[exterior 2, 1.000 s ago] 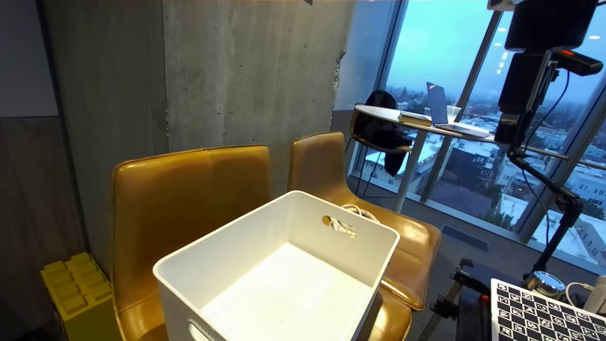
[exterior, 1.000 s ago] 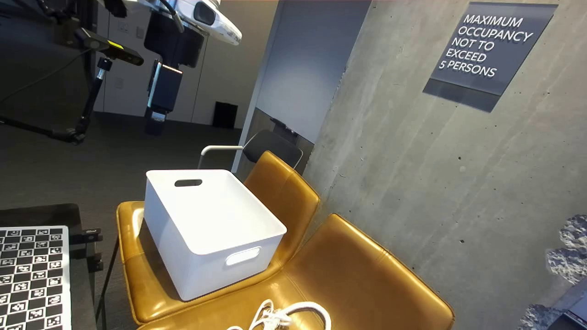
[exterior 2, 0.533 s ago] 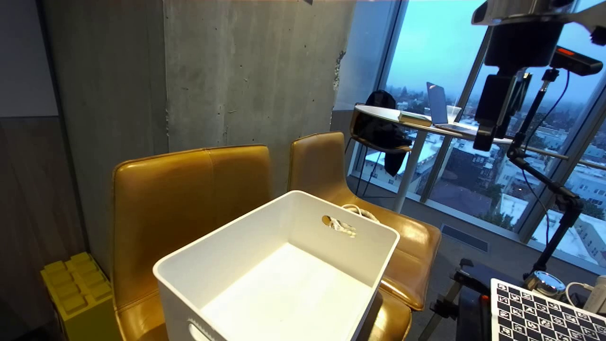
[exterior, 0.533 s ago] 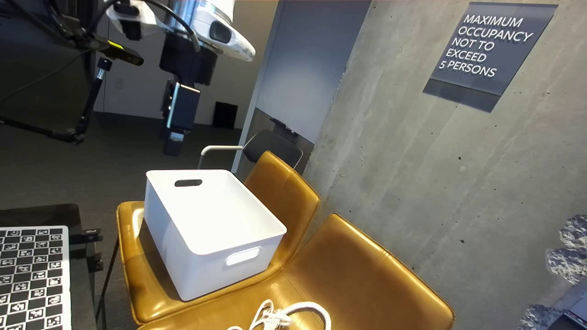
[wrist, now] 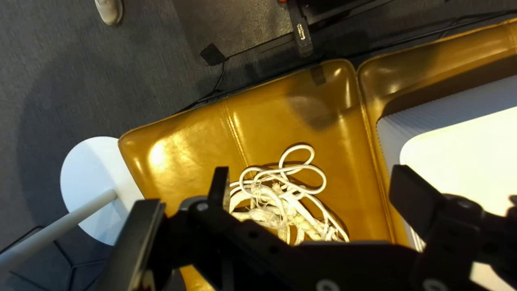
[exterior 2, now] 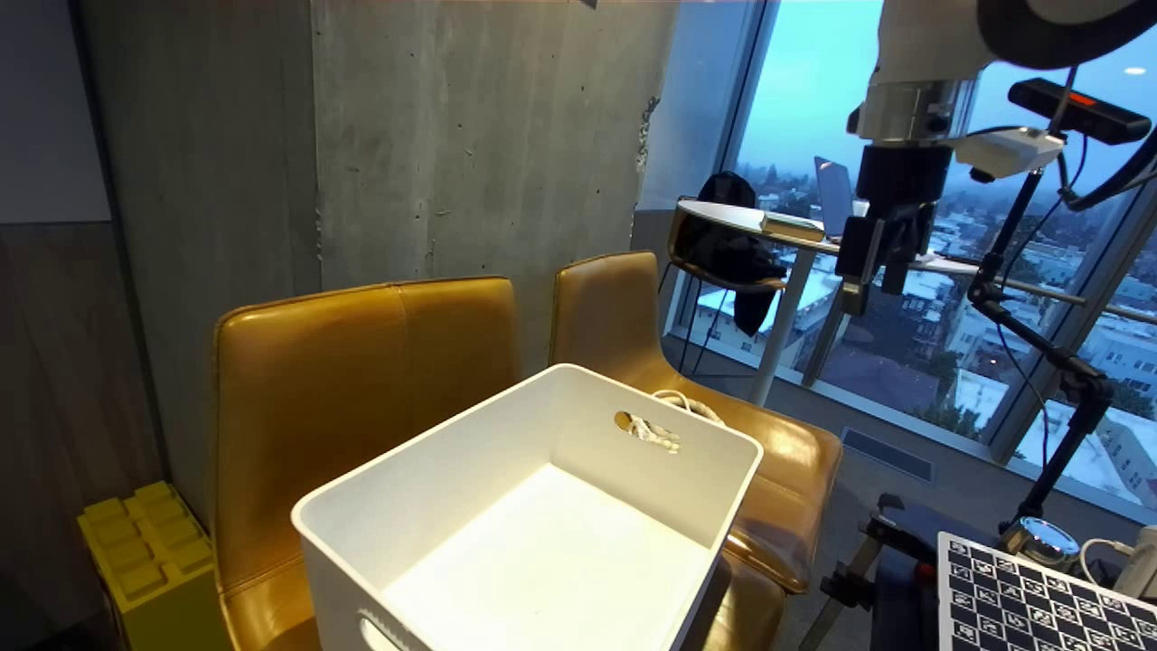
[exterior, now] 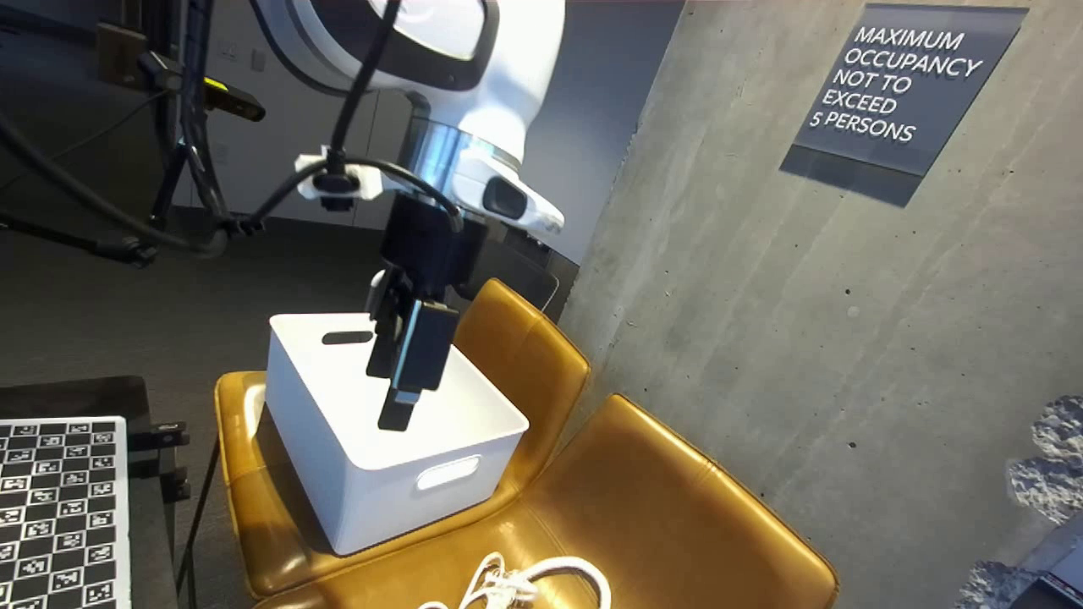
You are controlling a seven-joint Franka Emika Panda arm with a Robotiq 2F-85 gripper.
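the gripper (wrist: 311, 178) hangs released, jaws wide and empty; below, a white rope tangle (wrist: 288, 196) lies back from the front edge of a tan seat (wrist: 266, 121). past its side edge a white box (exterior: 381, 507) stands on the next chair (exterior: 254, 516); a table (exterior 2: 723, 214) with a laptop (exterior 2: 832, 190) is well beyond. since earlier, the gripper has come before the box in an exterior view.
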